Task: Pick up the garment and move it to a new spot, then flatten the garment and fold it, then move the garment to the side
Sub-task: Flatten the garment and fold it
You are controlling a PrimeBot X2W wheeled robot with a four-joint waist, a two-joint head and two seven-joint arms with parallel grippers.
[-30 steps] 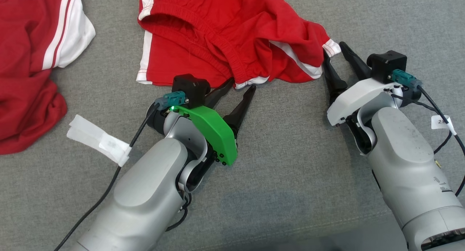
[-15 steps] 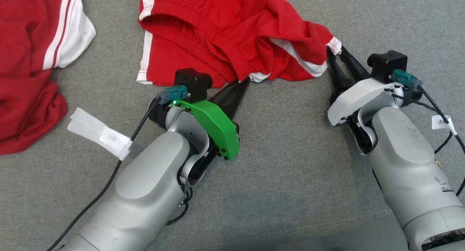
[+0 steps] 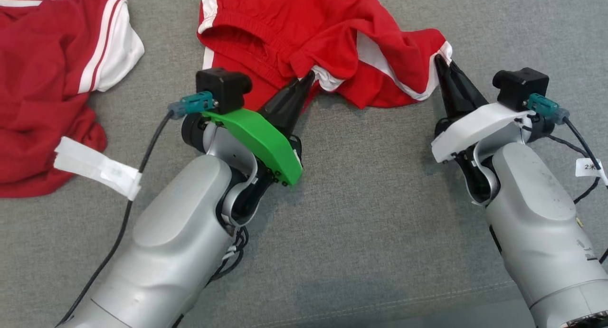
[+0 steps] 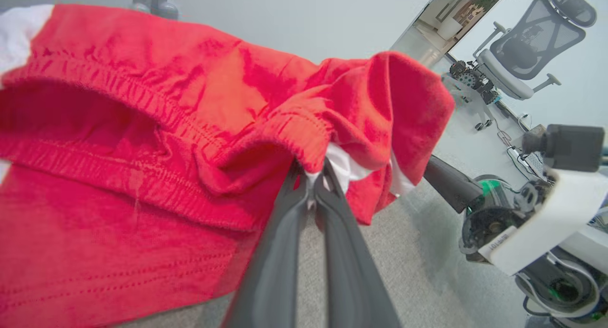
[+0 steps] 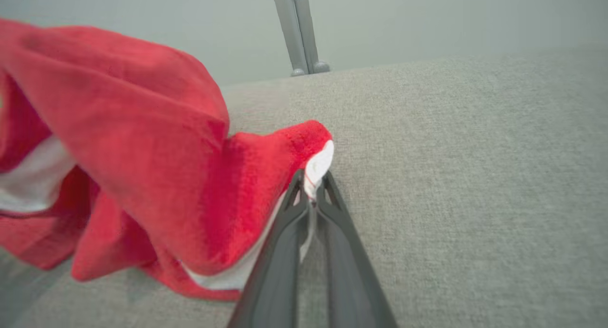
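Note:
The garment (image 3: 304, 38) is a pair of red shorts with white side stripes, crumpled at the top middle of the grey surface. My left gripper (image 3: 308, 75) is shut on its near edge, where the elastic waistband meets a white strip (image 4: 339, 159). My right gripper (image 3: 437, 58) is shut on the garment's right corner, a white-trimmed hem (image 5: 317, 166). The edge in my left gripper is raised slightly off the surface. The right gripper's dark finger (image 4: 449, 183) also appears in the left wrist view.
A second red garment (image 3: 52, 81) with white stripes lies at the upper left. A white tag (image 3: 97, 166) hangs on the left arm's cable. The grey padded surface (image 3: 370, 214) stretches toward me, its front seam near the bottom. An office chair (image 4: 527, 52) stands beyond.
Both grippers went from open beside the garment's near edge to shut on it, and the left one lifted it slightly. The head camera has shifted, so the whole scene sits further right.

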